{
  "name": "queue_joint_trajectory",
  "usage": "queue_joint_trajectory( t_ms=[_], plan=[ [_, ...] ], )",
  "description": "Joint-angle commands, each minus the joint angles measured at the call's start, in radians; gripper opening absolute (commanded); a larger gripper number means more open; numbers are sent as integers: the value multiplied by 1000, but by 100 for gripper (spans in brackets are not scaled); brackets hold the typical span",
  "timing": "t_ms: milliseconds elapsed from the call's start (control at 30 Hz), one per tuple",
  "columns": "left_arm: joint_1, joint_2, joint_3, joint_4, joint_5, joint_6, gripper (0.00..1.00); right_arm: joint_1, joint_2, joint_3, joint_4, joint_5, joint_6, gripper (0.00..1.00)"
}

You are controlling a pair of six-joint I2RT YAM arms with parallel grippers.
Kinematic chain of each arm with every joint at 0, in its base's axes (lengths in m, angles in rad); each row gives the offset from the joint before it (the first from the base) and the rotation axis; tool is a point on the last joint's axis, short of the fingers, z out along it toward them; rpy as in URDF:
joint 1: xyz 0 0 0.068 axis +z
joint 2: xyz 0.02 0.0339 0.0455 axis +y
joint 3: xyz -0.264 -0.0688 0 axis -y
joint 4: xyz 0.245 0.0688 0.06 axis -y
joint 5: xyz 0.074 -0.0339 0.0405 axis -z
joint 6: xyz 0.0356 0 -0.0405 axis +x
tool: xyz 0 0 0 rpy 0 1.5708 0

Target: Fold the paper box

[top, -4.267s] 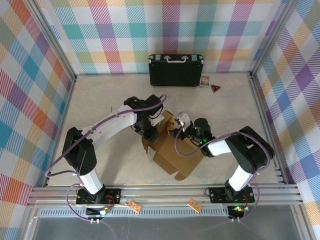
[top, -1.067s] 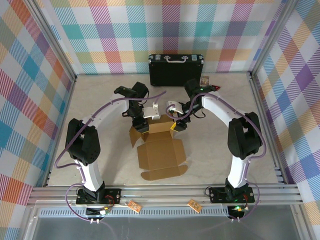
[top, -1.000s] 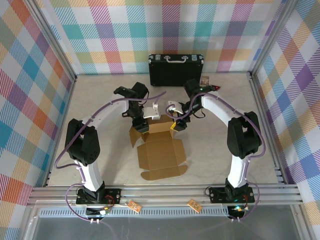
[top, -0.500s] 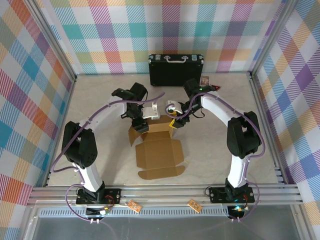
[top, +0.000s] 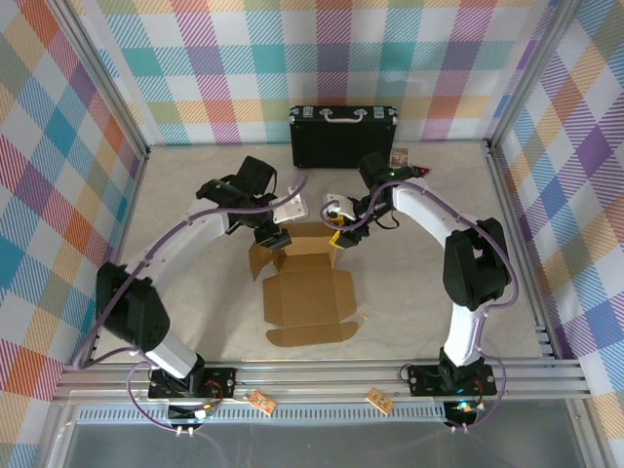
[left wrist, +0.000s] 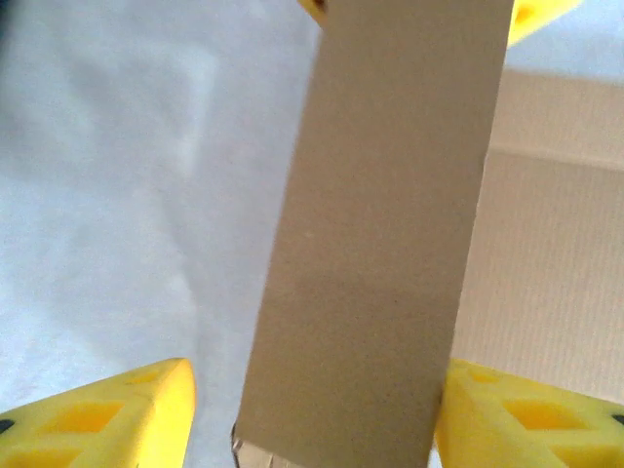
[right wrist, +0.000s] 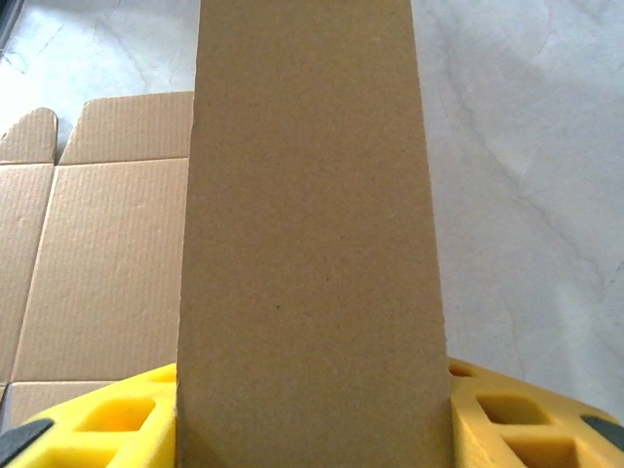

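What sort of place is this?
Probably a robot test cell in a lab: two arms bolted to a metal rail, checkered screens walling in the table, and an unfolded cardboard box to practise on.

We lose the inner finger faces of the right gripper (right wrist: 312,390) behind the box (right wrist: 312,214) flap; on the left gripper (left wrist: 314,400), blurry fingers (left wrist: 117,414) run off the bottom edge.

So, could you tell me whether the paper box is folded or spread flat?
Mostly spread: the paper box lies flat on the table, only its far flaps raised.
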Motion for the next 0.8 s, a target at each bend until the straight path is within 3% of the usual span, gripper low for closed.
queue_joint_trajectory(
  t_ms=[0,67,200,300,400,567,667,767],
  plan=[
    [34,-165,-69,261,13,-184,65,-5,-66,-33,7,-8,17,38],
    [62,-277,-157,392,-7,-336,67,-9,-88,-53,27,-10,25,38],
    [90,-498,-386,631,-198,-654,81,-10,-118,-91,66,-21,39,38],
    [126,-569,-495,649,-334,-804,87,-10,-112,-91,65,-20,36,39],
    [166,-547,-548,595,-421,-867,85,-10,-110,-91,58,-8,26,39],
    [206,-459,-583,526,-463,-983,74,-11,-111,-88,40,-4,11,39],
    [207,-417,-604,516,-425,-1026,67,-12,-110,-88,33,-5,8,39],
    [207,-400,-640,499,-301,-1028,63,-16,-108,-90,36,-11,9,39]
  ],
)
